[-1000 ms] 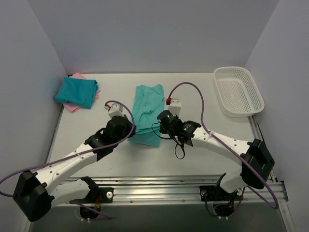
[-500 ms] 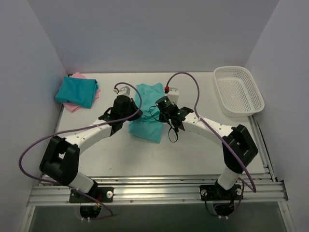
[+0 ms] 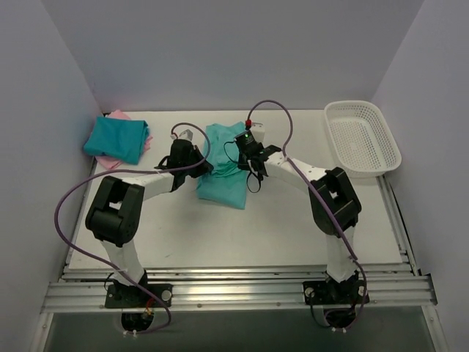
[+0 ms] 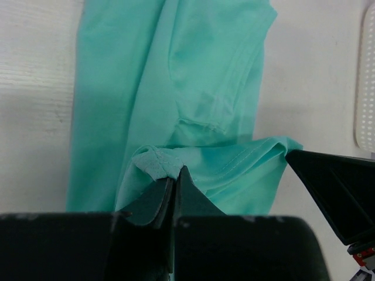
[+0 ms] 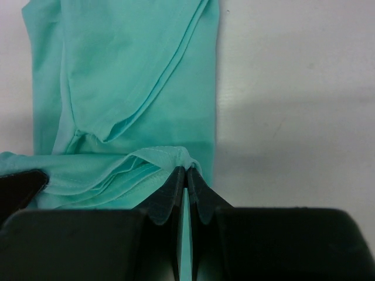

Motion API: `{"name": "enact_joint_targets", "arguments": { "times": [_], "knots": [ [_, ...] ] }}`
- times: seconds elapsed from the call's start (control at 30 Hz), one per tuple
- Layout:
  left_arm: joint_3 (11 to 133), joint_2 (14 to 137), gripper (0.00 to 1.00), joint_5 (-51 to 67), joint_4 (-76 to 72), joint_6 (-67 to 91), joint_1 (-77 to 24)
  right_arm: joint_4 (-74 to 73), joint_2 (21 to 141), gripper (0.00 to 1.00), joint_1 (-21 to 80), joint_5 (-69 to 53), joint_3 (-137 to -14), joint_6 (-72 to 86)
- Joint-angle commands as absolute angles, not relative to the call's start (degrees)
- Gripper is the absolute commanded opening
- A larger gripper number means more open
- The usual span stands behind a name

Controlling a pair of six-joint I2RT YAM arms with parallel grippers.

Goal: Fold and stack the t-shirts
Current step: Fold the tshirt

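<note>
Three shirts in frame. The light teal-green t-shirt (image 3: 223, 172) lies centre of the top view as a narrow strip on the table (image 3: 293, 220), long axis running bottom to top of frame. Its lower edge is raised and doubled back over the rest, which shows in both wrist views as a lifted fold (image 4: 234, 161) across the flat part.

The left gripper (image 4: 176, 172) is pinched tight on a bunched corner of that edge. The right gripper (image 5: 186, 171) is closed the same way on the other corner, with cloth wedged between the fingers. Both sit above the shirt mid-strip, left one at the left side (image 3: 196, 163), right one at the right side (image 3: 247, 158).

The darker teal-blue shirt (image 3: 116, 139) is folded at upper left of the frame, on top of the pink shirt (image 3: 110, 163) (only a pink rim shows). The white mesh basket (image 3: 363, 138) is upper right, well apart from all of it.

Step, as I read it: the crosswise fold of the green shirt's lower part up to mid-strip, mid-carry. Next move calls for keeping both corners level, setting the hem down square about mid-strip, short of the top edge, then letting go together. Risk is one side lagging and leaving a skewed fold. After that, the shirt goes on the upper-left pile.
</note>
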State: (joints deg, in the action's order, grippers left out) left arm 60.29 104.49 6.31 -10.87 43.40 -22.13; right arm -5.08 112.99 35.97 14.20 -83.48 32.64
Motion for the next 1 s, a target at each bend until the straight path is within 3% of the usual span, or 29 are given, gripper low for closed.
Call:
{"name": "enact_joint_targets", "arguments": {
  "times": [0.0, 0.5, 0.53, 0.6, 0.63, 0.7, 0.73, 0.77, 0.8, 0.97],
  "knots": [
    [63.63, 106.78, 0.02, 9.58, -17.05, 44.30, -20.22, -6.50, 116.10, 0.00, 34.98, 12.66, -88.15, 31.03],
    [72.16, 122.52, 0.02, 17.57, -24.33, 46.05, -15.12, -5.28, 127.70, 0.00, 31.12, 7.30, -96.06, 30.76],
    [72.16, 122.95, 0.02, 18.01, -24.95, 46.14, -14.86, -5.10, 128.14, 0.03, 30.94, 6.34, -95.98, 30.76],
    [72.42, 124.18, 0.04, 19.07, -25.84, 46.23, -14.50, -4.05, 128.23, 0.28, 30.76, 5.36, -95.80, 30.50],
    [72.77, 124.62, 0.11, 20.20, -26.45, 46.23, -14.41, -3.87, 127.88, 0.60, 30.67, 5.27, -95.63, 30.32],
    [73.30, 124.72, 0.41, 20.92, -26.98, 46.23, -13.89, -3.25, 126.83, 0.93, 30.50, 5.53, -95.28, 29.97],
    [73.47, 124.54, 0.56, 21.61, -27.07, 46.23, -13.80, -3.16, 126.22, 0.94, 30.41, 5.97, -94.93, 29.88],
    [74.09, 124.37, 0.83, 21.88, -27.16, 45.71, -13.62, -3.16, 125.78, 0.95, 30.15, 6.24, -94.75, 29.80],
    [74.53, 124.19, 0.96, 22.06, -26.64, 45.53, -13.54, -3.08, 124.64, 0.95, 30.06, 6.41, -94.49, 29.62],
    [78.39, 122.00, 0.94, 23.29, -23.73, 44.30, -12.83, -2.90, 120.33, 0.95, 29.79, 7.03, -91.77, 29.44]
  ]
}}
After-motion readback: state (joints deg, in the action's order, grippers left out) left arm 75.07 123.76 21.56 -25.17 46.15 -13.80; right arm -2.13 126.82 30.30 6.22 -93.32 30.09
